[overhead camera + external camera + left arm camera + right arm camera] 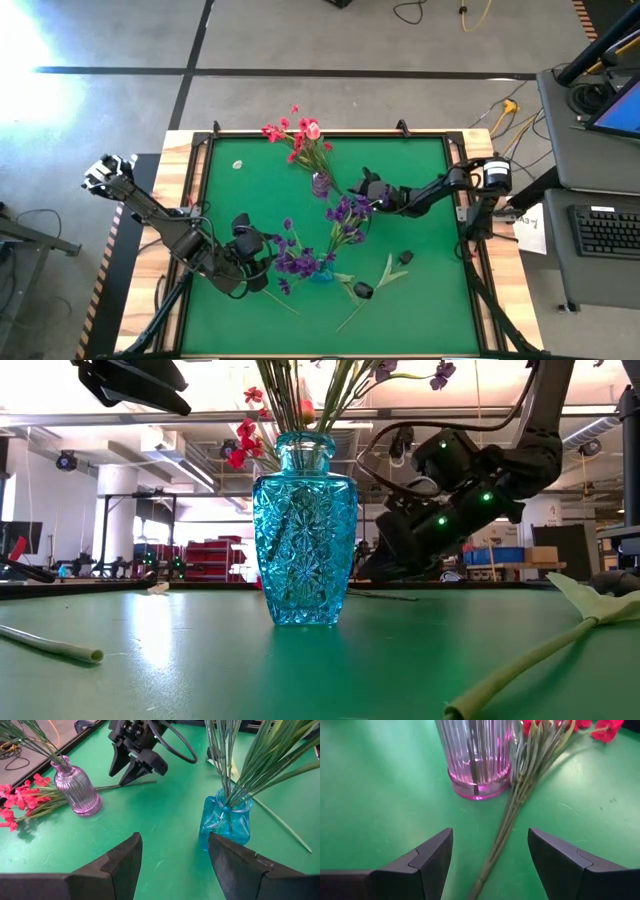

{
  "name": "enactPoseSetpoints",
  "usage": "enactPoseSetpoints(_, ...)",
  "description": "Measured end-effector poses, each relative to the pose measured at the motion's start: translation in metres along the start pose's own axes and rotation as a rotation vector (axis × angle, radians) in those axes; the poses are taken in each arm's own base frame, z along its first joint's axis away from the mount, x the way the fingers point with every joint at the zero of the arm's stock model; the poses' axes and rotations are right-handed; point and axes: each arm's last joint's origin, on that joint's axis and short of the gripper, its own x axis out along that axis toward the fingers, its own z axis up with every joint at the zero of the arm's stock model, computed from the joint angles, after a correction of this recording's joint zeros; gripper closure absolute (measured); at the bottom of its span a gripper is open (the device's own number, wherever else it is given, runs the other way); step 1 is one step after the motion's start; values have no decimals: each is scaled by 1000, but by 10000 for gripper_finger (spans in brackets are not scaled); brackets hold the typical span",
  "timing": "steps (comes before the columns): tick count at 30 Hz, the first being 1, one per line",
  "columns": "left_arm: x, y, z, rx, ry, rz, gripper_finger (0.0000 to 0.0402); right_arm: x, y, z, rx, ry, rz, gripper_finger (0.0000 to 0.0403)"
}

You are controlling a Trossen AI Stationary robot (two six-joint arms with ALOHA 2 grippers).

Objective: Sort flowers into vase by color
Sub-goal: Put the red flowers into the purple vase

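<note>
A blue glass vase (322, 270) near the table's middle holds several green stems with purple flowers (345, 215). Farther back stands a pink ribbed vase (79, 790) with a few green stems in it. A bunch of red flowers (295, 140) lies on the table beside the pink vase, its stems (520, 795) running toward my right gripper (490, 840). That gripper is open and low, its fingers on either side of the stem ends without touching them. My left gripper (175, 845) is open and hovers left of the blue vase (225, 817).
Two loose flowers on pale green stems (395, 265) (355, 295) lie on the green mat right of the blue vase. A small white scrap (238, 165) lies at the far left. The table has a raised black rim (180, 180).
</note>
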Motion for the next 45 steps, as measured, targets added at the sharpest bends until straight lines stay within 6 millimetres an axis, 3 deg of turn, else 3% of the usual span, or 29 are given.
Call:
enactPoseSetpoints(14, 0, 1, 0, 3, -8, 14, 189, 8, -2, -18, -61, 84, -23, 168)
enactPoseSetpoints(31, 0, 1, 0, 5, -12, 20, 189, -3, -7, -11, -91, 125, -113, 382)
enactPoseSetpoints(45, 0, 1, -1, 10, -8, 23, 189, -35, -28, 13, -77, 159, -372, 381)
